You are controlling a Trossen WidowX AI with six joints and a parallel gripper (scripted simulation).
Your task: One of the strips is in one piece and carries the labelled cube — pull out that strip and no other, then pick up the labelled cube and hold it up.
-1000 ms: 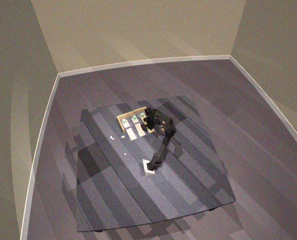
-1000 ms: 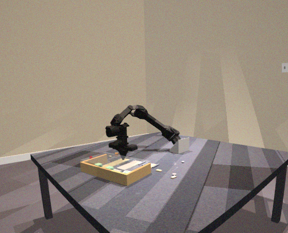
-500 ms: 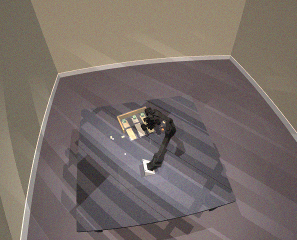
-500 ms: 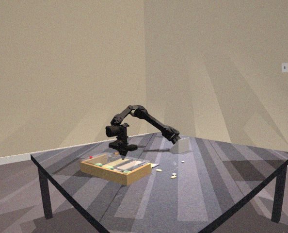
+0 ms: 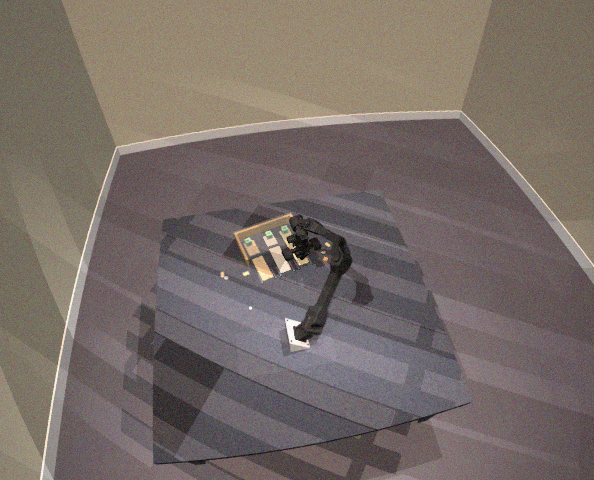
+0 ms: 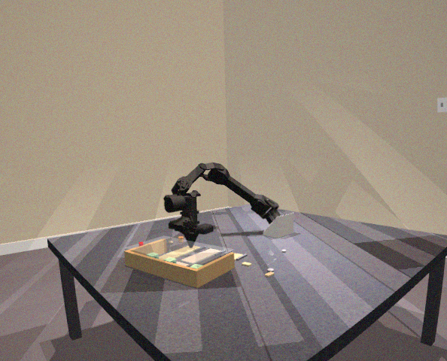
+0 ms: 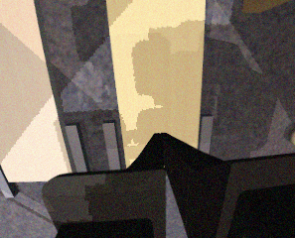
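Observation:
A shallow wooden tray point(image 5: 240, 245) point(image 6: 177, 271) holds three strips side by side, each with a green cube at its far end point(image 5: 247, 241) point(image 5: 269, 235) point(image 5: 285, 228). The cubes also show in the side view point(image 6: 152, 254) point(image 6: 171, 259) point(image 6: 196, 265). I cannot read any label. My gripper point(image 5: 289, 254) point(image 6: 191, 244) point(image 7: 159, 139) is shut, fingers together in a point. Its tip rests on a yellow strip point(image 7: 157, 74) near the tray's open end. A paler strip point(image 7: 13, 99) point(image 5: 279, 258) lies beside it, and a tan strip point(image 5: 262, 267) is further left.
Small loose bits lie on the table beyond the tray's open end point(image 6: 247, 263) point(image 6: 269, 274) point(image 6: 283, 250) point(image 5: 223, 273). A small red thing point(image 6: 141, 243) sits by the tray's far side. The arm's base point(image 5: 295, 333) point(image 6: 280, 227) stands mid-table.

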